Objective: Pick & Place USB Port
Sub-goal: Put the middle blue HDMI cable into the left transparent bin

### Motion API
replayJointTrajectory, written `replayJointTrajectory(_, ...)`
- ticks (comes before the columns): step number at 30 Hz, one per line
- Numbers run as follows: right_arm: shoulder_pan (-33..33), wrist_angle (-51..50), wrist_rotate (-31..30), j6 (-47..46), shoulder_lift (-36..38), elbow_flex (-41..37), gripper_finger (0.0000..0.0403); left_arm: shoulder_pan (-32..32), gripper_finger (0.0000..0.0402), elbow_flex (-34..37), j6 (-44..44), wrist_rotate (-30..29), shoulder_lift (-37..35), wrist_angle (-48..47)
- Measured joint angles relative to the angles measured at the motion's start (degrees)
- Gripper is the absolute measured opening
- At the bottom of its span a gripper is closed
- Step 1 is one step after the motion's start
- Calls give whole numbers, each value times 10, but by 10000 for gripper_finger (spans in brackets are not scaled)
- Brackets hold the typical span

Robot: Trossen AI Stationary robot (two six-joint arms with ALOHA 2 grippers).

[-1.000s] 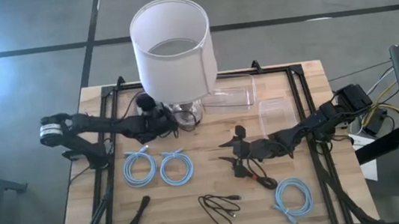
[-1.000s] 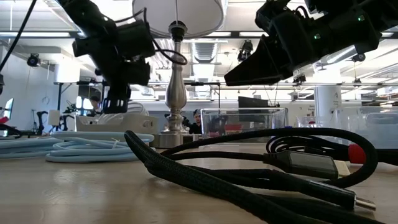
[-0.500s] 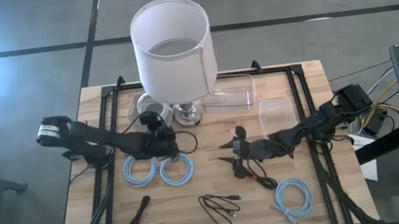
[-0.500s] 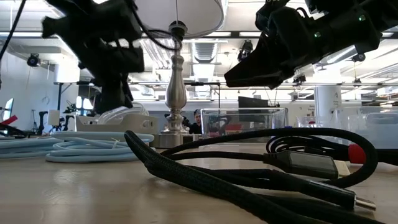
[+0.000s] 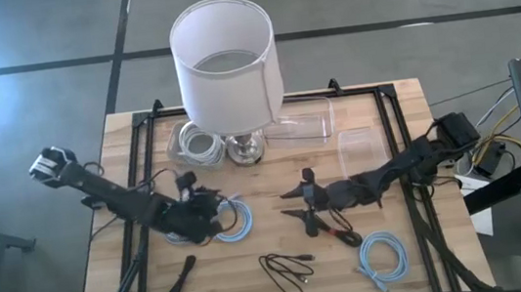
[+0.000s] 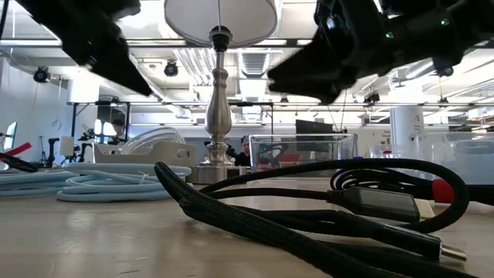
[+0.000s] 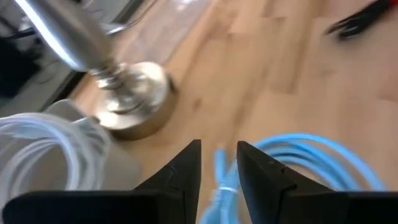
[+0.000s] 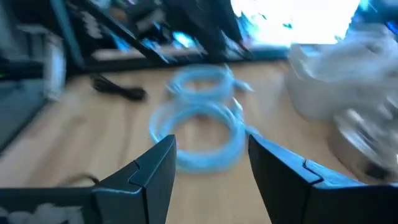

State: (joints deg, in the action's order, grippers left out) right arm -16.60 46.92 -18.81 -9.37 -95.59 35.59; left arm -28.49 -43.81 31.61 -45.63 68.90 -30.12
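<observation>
Cable, thin and black with a USB plug (image 5: 288,271), lies in a loose tangle near the front edge of the light wooden table (image 5: 405,120), with nothing holding it. In the low view the same black cable (image 6: 324,220) fills the foreground.

The right gripper (image 5: 299,208) hangs above the table just behind and to the right of it, fingers spread apart, with nothing between them. A light blue coiled cable (image 5: 384,256) lies to the right of the black one.

The left gripper (image 5: 211,213) is high over two more light blue cable coils (image 5: 236,219). Its two dark fingers (image 7: 180,177) stand a little apart, and a strand of blue cable shows in the gap between them; they do not touch it. A short black strap-like piece (image 5: 180,278) lies near the front left.

At the back stands a lamp with a big white shade (image 5: 225,61) and a shiny metal base (image 7: 132,99). Beside the base sits a clear plastic tub (image 5: 194,140) with a white coiled cable inside. Two other clear tubs (image 5: 315,120) sit to the right of the lamp.
</observation>
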Motion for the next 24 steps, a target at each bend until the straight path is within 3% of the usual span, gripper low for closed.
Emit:
replayJointTrajectory(4,0,89,52,58,-79,44,199,-48,106,17,15,1,-4,58)
replayJointTrajectory(8,1,55,82,84,-153,132,199,-82,106,71,-6,28,0,197)
replayJointTrajectory(12,1,-66,122,109,-204,228,199,-98,106,123,-35,94,-6,311)
replayJointTrajectory(15,5,-187,120,116,-229,303,199,-103,106,149,-44,128,-18,367)
replayJointTrajectory(24,27,-455,113,124,-311,496,199,-110,106,174,-64,135,-65,387)
